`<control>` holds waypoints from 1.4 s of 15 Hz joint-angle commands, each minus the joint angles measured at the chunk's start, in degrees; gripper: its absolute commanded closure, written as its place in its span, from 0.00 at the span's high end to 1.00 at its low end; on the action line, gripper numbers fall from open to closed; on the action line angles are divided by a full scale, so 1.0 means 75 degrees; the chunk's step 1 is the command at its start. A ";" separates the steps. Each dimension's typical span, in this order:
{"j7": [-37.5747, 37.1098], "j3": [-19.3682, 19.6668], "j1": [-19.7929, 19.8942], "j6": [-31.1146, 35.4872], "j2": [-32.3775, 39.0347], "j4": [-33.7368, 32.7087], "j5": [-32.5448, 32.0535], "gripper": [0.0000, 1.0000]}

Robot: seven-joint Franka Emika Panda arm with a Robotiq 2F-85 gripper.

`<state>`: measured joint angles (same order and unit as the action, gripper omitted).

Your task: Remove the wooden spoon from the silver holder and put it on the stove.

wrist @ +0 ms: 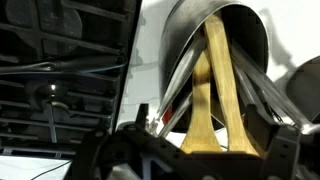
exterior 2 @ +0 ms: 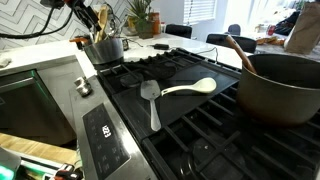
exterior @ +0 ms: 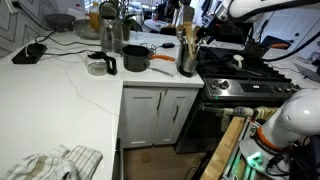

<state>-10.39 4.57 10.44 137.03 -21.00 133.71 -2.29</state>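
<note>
The silver holder (exterior: 187,64) stands on the white counter beside the stove (exterior: 248,76), full of utensils. It also shows in an exterior view (exterior 2: 108,50) at the stove's (exterior 2: 200,125) far corner. My gripper (exterior: 194,32) hangs right above the holder's utensils, and in an exterior view (exterior 2: 88,15) it is partly cut off. In the wrist view the holder (wrist: 176,45) lies straight ahead. Two light wooden handles, the wooden spoon (wrist: 226,85) among them, rise between my jaws (wrist: 205,138). The jaws stand apart around the handles, with a gap on the left side.
A black pot with a handle (exterior: 135,58), a glass carafe (exterior: 108,40) and a cloth (exterior: 55,162) are on the counter. A white spoon (exterior 2: 190,88) and a metal spatula (exterior 2: 152,102) lie on the grates. A large dark pot (exterior 2: 282,88) stands on a burner.
</note>
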 commanded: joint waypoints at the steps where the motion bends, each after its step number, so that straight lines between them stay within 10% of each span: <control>1: -0.0009 0.0135 -0.0095 0.0387 0.0394 -0.0161 0.0350 0.71; 7: 0.0106 0.0167 -0.0145 0.0646 0.0615 -0.0177 0.0638 0.32; 21: 0.0535 0.0272 -0.0346 0.1270 0.0701 -0.0096 0.1061 0.55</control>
<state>-9.37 5.11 9.44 144.96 -16.05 132.67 2.82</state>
